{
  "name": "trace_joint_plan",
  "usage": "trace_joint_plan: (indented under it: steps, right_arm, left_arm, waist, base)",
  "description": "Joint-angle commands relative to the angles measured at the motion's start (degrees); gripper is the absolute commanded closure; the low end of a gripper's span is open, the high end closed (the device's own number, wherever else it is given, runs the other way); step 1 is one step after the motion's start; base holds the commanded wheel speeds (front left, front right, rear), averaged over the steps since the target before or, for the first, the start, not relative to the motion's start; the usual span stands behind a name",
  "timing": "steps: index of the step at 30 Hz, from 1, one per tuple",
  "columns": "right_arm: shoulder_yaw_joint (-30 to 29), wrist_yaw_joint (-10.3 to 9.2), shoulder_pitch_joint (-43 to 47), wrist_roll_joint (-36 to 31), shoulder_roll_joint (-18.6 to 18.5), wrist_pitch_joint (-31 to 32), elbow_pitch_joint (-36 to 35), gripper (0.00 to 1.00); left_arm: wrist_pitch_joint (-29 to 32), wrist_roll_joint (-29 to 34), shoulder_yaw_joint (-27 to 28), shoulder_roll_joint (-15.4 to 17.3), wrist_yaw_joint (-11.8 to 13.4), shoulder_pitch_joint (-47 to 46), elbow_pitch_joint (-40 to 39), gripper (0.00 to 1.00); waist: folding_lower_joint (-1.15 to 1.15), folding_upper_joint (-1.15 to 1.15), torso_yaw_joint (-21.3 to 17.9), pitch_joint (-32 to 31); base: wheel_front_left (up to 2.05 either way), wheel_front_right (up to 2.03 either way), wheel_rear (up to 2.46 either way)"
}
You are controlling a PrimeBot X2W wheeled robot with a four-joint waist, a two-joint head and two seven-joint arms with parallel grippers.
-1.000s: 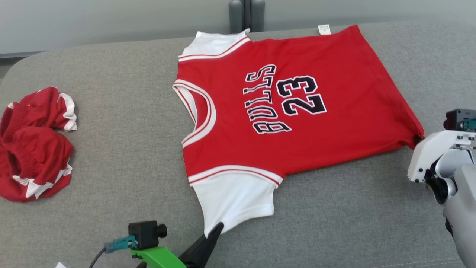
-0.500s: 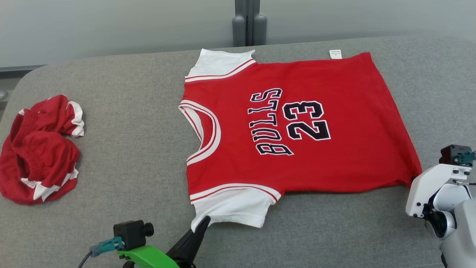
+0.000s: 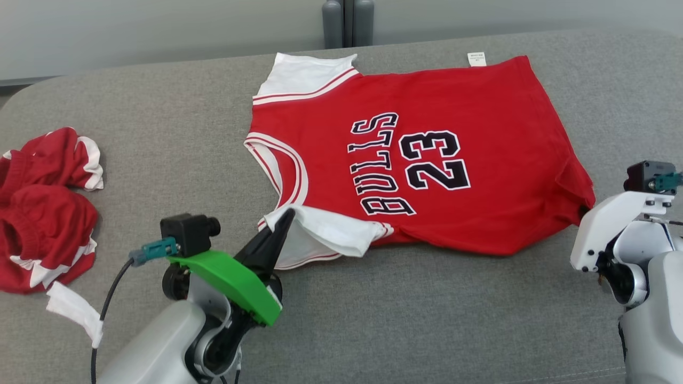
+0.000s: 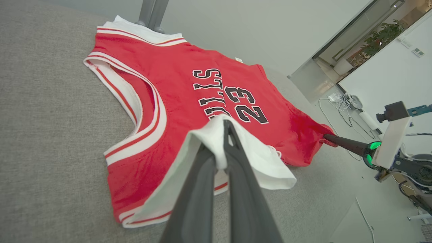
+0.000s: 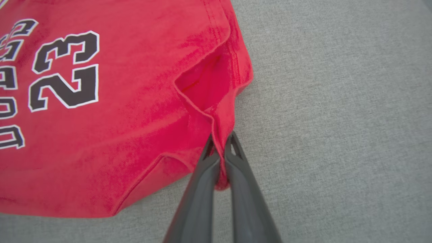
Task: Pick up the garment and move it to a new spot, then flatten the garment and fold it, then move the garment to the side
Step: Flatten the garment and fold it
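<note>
The garment [image 3: 427, 160] is a red jersey with white sleeves and black "BULLS 23" lettering, spread on the grey cushion [image 3: 437, 314]. My left gripper [image 3: 285, 216] is shut on the near white sleeve [image 3: 331, 234], lifted and turned back over the red body; the pinch is plain in the left wrist view [image 4: 224, 135]. At the right, my right gripper [image 3: 584, 210] is shut on the jersey's near hem corner [image 5: 221, 141], which is raised and creased. The far sleeve [image 3: 304, 74] still lies flat.
A crumpled red and white garment [image 3: 45, 213] lies at the cushion's left end, and a white tag [image 3: 74, 312] is fixed to my left arm's cable. Two grey posts [image 3: 347, 21] stand behind the cushion's far edge. Bare grey fabric stretches along the front.
My left gripper has lifted and carried the jersey's near sleeve away from me, folding it over the body, while my right gripper has moved the hem corner only a little. The head camera has also shifted.
</note>
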Motion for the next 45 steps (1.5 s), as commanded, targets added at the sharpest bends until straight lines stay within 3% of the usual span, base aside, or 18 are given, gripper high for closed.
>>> trace_joint_plan:
  steps: [1,11,28,29,30,31,32,33,41,45]
  right_arm:
    - [-1.0,-0.08,-1.7,0.3,0.6,-0.5,0.2,1.0]
    - [-6.8,-0.08,-8.6,-1.1,4.2,-5.6,5.1,1.0]
    - [-10.0,-0.08,-17.2,-3.9,5.1,-13.8,14.4,1.0]
    - [-10.1,-0.08,-17.5,-4.1,5.1,-14.2,14.9,0.67]
    - [-10.1,-0.08,-17.7,-4.2,5.1,-14.6,15.4,0.0]
    - [-10.3,-0.08,-17.9,-4.4,5.1,-15.2,15.6,0.0]
    - [-10.2,-0.08,-18.2,-4.3,5.1,-16.0,16.0,0.0]
    - [-10.2,-0.08,-18.3,-4.3,5.1,-16.7,16.5,0.0]
    - [-9.3,-0.08,-16.7,-2.1,5.1,-21.4,16.6,0.0]
    - [-10.0,-0.08,-13.3,-2.4,4.4,-20.0,14.0,0.0]
  left_arm:
    - [-0.5,1.0,0.2,-0.6,-0.3,-2.4,1.8,1.0]
    - [-4.0,4.9,0.7,-4.2,-1.4,-11.7,12.7,1.0]
    - [-5.5,7.8,-0.6,-7.4,-3.9,-22.5,22.8,1.0]
    - [-5.7,7.9,-0.6,-7.6,-4.0,-22.8,23.3,1.0]
    - [-5.9,7.9,-0.7,-7.9,-4.0,-23.1,23.9,1.0]
    - [-6.3,8.1,-0.7,-8.1,-4.2,-23.4,24.3,1.0]
    - [-6.7,8.4,-0.8,-8.3,-4.3,-23.7,24.9,0.64]
    - [-7.1,8.7,-0.8,-8.5,-4.4,-23.9,25.3,0.0]
    - [-9.8,12.6,0.3,-9.1,-4.4,-19.5,26.2,0.0]
    - [-9.8,15.7,3.0,-8.1,-2.7,-13.8,22.5,0.0]
  waist:
    - [0.0,0.0,-0.5,1.1]
    - [0.0,0.0,-1.3,5.0]
    - [0.0,0.0,-1.4,10.1]
    - [0.0,0.0,-1.4,10.2]
    - [0.0,0.0,-1.3,10.2]
    - [0.0,0.0,-1.3,10.2]
    - [0.0,0.0,-1.2,10.1]
    - [0.0,0.0,-1.2,10.0]
    - [0.0,0.0,-0.7,7.1]
    - [0.0,0.0,-0.3,5.7]
  base:
    - [0.0,0.0,0.0]
    - [0.0,0.0,0.0]
    - [0.0,0.0,0.0]
    - [0.0,0.0,0.0]
    - [0.0,0.0,0.0]
    - [0.0,0.0,0.0]
    - [0.0,0.0,0.0]
    - [0.0,0.0,0.0]
    - [0.0,0.0,0.0]
    - [0.0,0.0,0.0]
